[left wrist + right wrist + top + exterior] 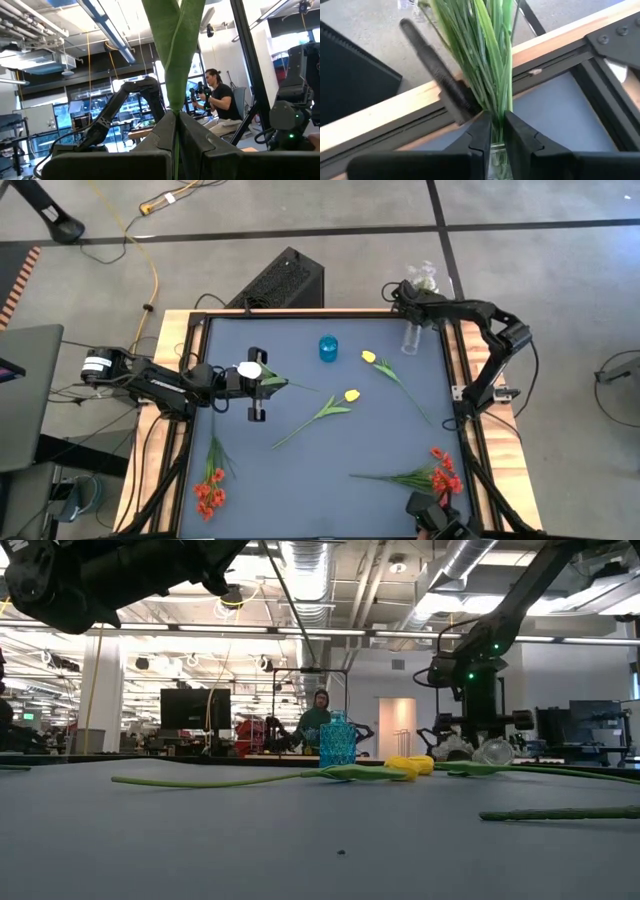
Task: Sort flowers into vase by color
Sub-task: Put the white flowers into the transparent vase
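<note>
Your left gripper, left of the blue vase, is clamped on a white tulip; your right gripper, right of that vase at the clear vase, pinches a lilac-white spray's stems; yellow tulips lie below the blue vase, red flowers nearest the front edge

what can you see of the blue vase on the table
The small blue translucent vase, glass or plastic by its look, with a textured body and narrower neck, stands upright near the far middle of the dark table mat. It looks empty. Nothing touches it; a yellow tulip lies apart on its right.
</note>
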You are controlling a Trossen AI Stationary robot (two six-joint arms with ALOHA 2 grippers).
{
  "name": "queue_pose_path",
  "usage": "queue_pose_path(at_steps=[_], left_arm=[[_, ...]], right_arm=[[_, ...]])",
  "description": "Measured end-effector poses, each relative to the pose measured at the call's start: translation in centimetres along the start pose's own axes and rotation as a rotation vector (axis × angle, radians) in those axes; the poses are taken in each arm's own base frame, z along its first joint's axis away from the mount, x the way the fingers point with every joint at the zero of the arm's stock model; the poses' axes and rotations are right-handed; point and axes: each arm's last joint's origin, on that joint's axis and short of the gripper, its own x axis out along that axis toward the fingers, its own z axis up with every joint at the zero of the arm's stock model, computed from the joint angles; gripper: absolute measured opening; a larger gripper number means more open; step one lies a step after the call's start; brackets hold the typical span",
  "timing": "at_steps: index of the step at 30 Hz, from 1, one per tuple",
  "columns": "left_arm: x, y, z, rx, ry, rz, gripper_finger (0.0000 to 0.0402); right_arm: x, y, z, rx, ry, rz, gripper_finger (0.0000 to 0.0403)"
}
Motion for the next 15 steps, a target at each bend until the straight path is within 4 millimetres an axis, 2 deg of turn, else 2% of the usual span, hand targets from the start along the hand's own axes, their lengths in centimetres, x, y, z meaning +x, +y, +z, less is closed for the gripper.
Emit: queue_pose_path(at_steps=[7,15], left_arm=[[0.0,0.0,0.0,0.000,-0.001,-0.004,0.0000],[0.0,-0.1,0.0,-0.002,-0.005,-0.025,0.0000]], right_arm=[[-0.5,0.2,-0.9,-0.052,0.013,-0.015,0.0081],[-1.8,-0.2,-0.1,-0.060,-0.013,0.012,0.0099]])
